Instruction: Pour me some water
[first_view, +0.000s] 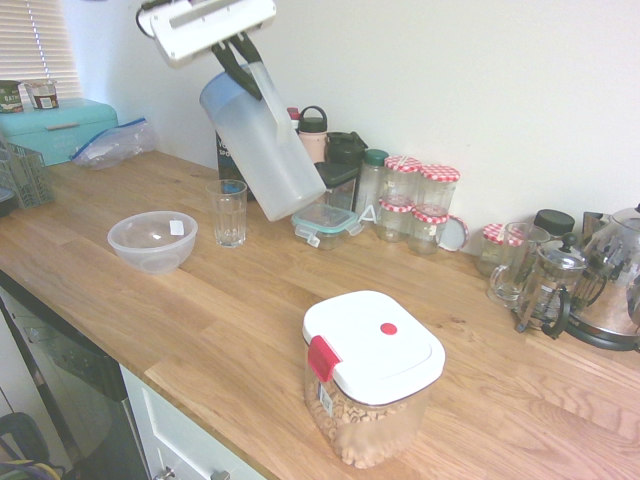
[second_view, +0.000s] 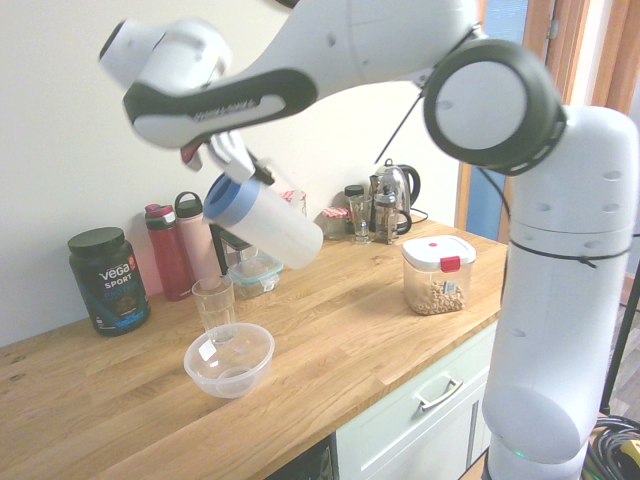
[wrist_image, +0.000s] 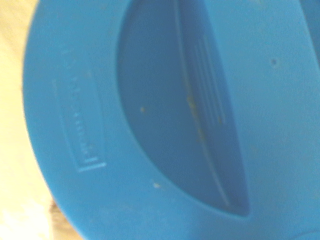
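The frosted pitcher (first_view: 265, 150) with its blue lid (second_view: 230, 200) hangs tilted in the air above the counter, lid end toward the drinking glass (first_view: 228, 212). My gripper (first_view: 240, 58) is shut on the pitcher's side handle, high above the glass. The glass (second_view: 213, 303) stands upright on the wood, below and a little aside of the lid. The water inside the pitcher cannot be made out. The blue lid (wrist_image: 160, 120) fills the wrist view.
A clear plastic bowl (first_view: 152, 240) sits next to the glass. A white-lidded food container (first_view: 372, 375) stands near the front edge. Jars (first_view: 415, 200), bottles (second_view: 178, 255), a small lidded box (first_view: 322, 222), a French press (first_view: 548, 285) and a kettle line the wall.
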